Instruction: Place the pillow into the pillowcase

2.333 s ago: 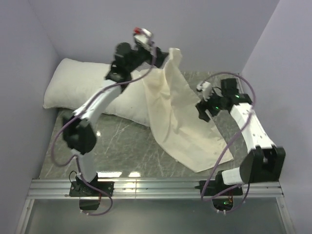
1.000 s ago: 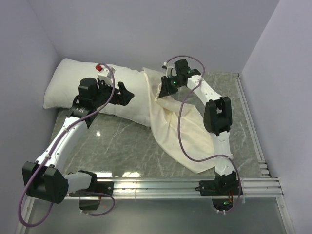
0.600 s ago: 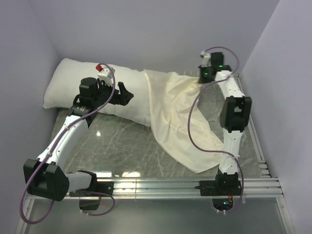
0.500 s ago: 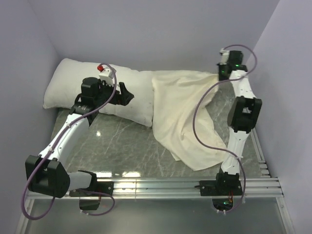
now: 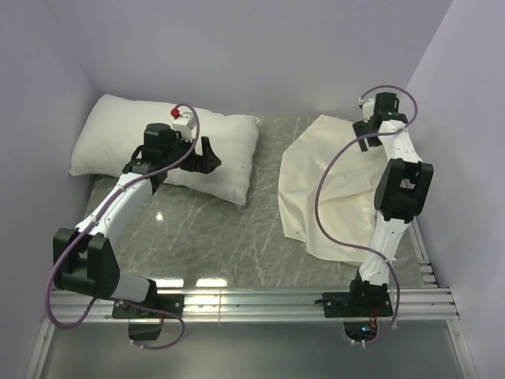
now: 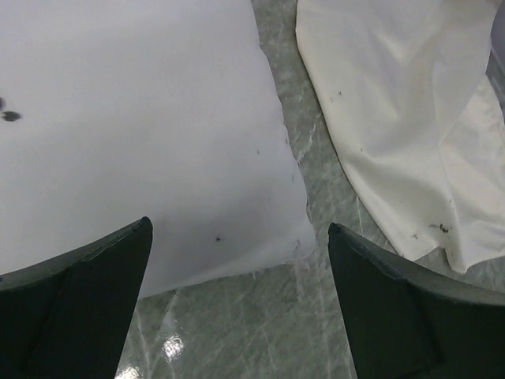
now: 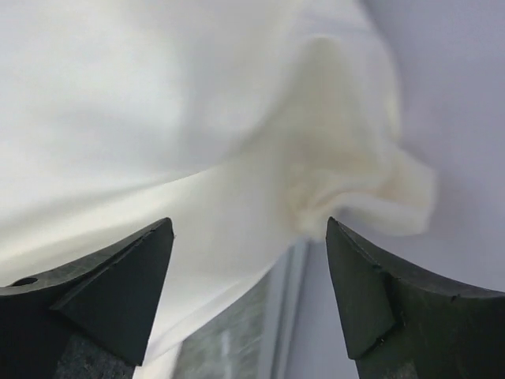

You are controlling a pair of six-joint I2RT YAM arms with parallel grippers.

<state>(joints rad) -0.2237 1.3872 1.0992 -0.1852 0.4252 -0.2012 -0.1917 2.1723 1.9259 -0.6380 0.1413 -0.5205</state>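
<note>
The green marble table (image 5: 205,229) sits boxed in by pale lilac walls (image 5: 260,55) at the left, back and right, with a metal rail (image 5: 260,300) along its near edge. The pillow (image 5: 110,146) lies across the back left corner. Its left end is close to the left wall, its long rear edge is by the back wall, and its right end slants toward the table's middle. The pillowcase (image 5: 347,205) lies rumpled and flat on the right side, with its right edge close to the table's right border and its far corner bunched up near the right wall. A strip of bare marble separates the pillow's right end from the pillowcase's left edge, so the two are apart, and more bare marble runs in front of the pillow down to the rail. The left arm reaches diagonally over the pillow. The left gripper (image 5: 209,155) hangs above the pillow's right near corner, fingers spread wide and holding nothing; the left wrist view (image 6: 241,316) shows that corner and the gap of marble between its fingers. The right arm stretches straight back along the right side. The right gripper (image 5: 363,130) is over the pillowcase's bunched far corner, and its jaws stand well apart in the right wrist view (image 7: 248,292), with cloth beyond them but nothing clamped.
</note>
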